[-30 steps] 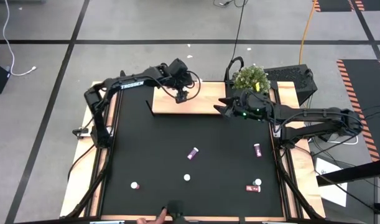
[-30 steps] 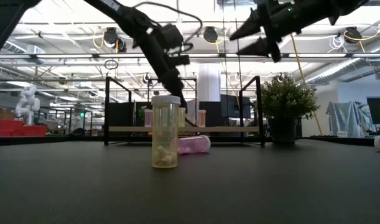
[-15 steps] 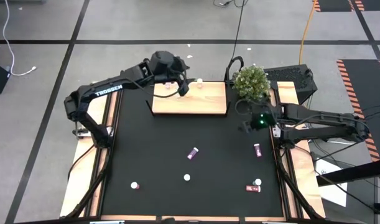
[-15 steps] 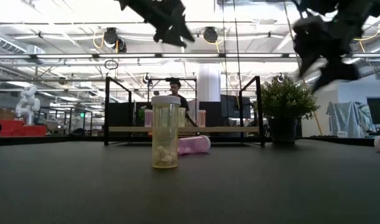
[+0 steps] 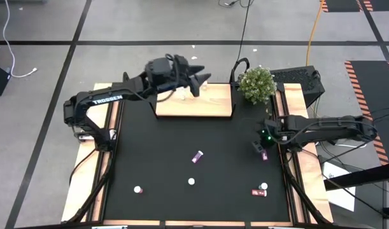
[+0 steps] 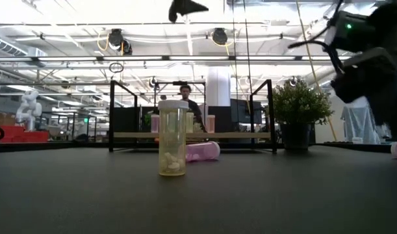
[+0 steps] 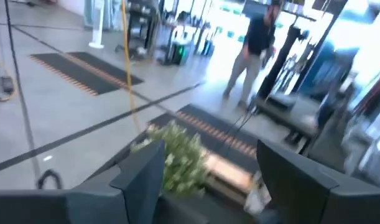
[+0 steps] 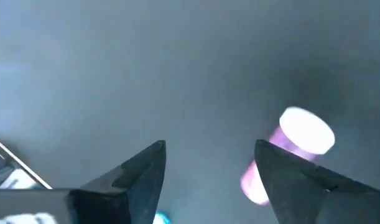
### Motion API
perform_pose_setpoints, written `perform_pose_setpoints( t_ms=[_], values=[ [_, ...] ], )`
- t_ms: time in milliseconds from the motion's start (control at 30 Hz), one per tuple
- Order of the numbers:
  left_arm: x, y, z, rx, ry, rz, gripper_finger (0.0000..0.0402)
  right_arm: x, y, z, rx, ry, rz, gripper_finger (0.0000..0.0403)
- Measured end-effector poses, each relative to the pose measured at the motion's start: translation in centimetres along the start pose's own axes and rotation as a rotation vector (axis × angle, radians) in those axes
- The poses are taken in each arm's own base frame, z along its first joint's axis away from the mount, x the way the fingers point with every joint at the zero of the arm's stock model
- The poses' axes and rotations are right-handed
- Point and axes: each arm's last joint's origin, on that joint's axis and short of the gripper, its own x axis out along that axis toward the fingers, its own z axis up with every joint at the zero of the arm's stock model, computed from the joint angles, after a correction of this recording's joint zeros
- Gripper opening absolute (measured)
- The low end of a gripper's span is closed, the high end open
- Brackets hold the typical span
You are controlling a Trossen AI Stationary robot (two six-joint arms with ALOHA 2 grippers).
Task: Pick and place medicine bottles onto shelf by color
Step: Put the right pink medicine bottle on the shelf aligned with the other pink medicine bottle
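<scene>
The shelf [image 5: 194,100], a light-wood board with black end brackets, lies at the table's far side and carries three white-capped bottles [image 5: 183,97] [image 5: 204,85]. My left gripper [image 5: 204,79] hangs high above the shelf, level and open, with nothing between its fingers [image 7: 208,155]. My right gripper [image 5: 258,145] stands open and tilted down over the table's right side. A pink bottle [image 8: 295,155] lies on its side just beyond one finger, not between the two [image 5: 265,154]. A yellow bottle [image 6: 173,138] stands upright on the table.
More bottles sit on the black table: a magenta one [image 5: 197,156] mid-table, white caps at the near side [image 5: 191,182] [image 5: 138,189] and a pair near right [image 5: 261,189]. A potted plant [image 5: 256,84] stands right of the shelf. A person [image 6: 183,97] is behind the table.
My left gripper has risen from the shelf, swung toward the table's right and tipped up to level. My right gripper has left the shelf's right end, gone toward the near right edge and down, and tipped downward over the pink bottle.
</scene>
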Motion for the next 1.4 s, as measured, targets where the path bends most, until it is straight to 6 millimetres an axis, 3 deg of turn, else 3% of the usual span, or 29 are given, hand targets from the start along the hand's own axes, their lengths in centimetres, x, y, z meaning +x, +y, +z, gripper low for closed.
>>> perform_pose_setpoints(
  t_ms=[100, 433, 733, 1067, 1233, 1400],
  values=[
    [-0.1, -1.3, -0.3, -0.018, 0.001, -0.043, 0.0241, 0.6, -0.3, -0.7, -0.032, 0.045, -0.022, 0.0228],
    [-1.5, -6.1, -5.1, -0.088, 0.307, -0.036, 0.0197, 0.8, -0.2, -2.5, 0.013, -0.002, -0.173, 0.0185],
    [-2.8, -9.4, -6.0, -0.071, 0.305, -0.08, 0.0172, 1.1, 0.1, -3.1, -0.018, -0.026, -0.206, 0.0185],
    [-3.1, -9.9, -6.0, -0.024, 0.297, -0.093, 0.0168, 1.3, 0.3, -3.2, -0.021, -0.01, -0.204, 0.0185],
    [-2.5, -8.9, -5.2, 0.018, 0.244, -0.08, 0.0168, 0.3, 1.6, -3.1, -0.054, -0.02, -0.145, 0.0185],
    [-1.6, -7.0, -4.1, 0.058, 0.18, -0.044, 0.0168, -1.3, 2.1, -2.8, -0.044, -0.09, -0.243, 0.0185]
  ],
)
